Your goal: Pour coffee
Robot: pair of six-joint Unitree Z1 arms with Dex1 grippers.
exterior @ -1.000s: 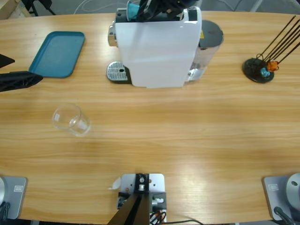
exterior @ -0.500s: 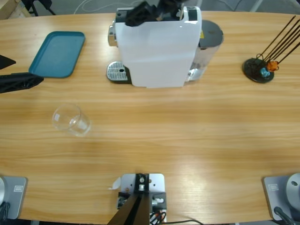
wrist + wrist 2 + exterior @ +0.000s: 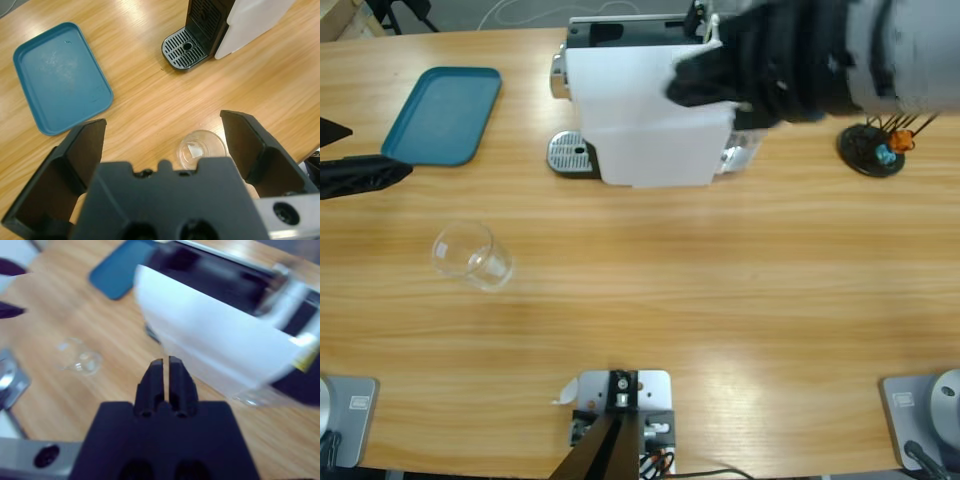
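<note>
No coffee shows in any view. A clear glass (image 3: 470,255) stands on the table at the left with nothing dark in it; it also shows as the glass (image 3: 201,148) and the glass (image 3: 80,357). The white coffee machine (image 3: 650,110) stands at the back middle, with its round drip grate (image 3: 570,153) on its left. My left gripper (image 3: 380,148) waits at the left edge, and my left gripper (image 3: 165,125) is open wide above the glass. My right gripper (image 3: 682,85) hovers over the machine's right top, and my right gripper (image 3: 162,364) is shut on nothing.
A teal tray (image 3: 443,113) lies at the back left, also seen as the tray (image 3: 60,77). A black capsule stand (image 3: 872,148) with thin rods holds teal and orange capsules at the right. The drip grate (image 3: 186,48) sits at the left side of the machine (image 3: 220,340).
The right arm has swung from behind the machine's top to the right and now looms large over its right side. The teal capsule at its jaws a second ago no longer shows.
</note>
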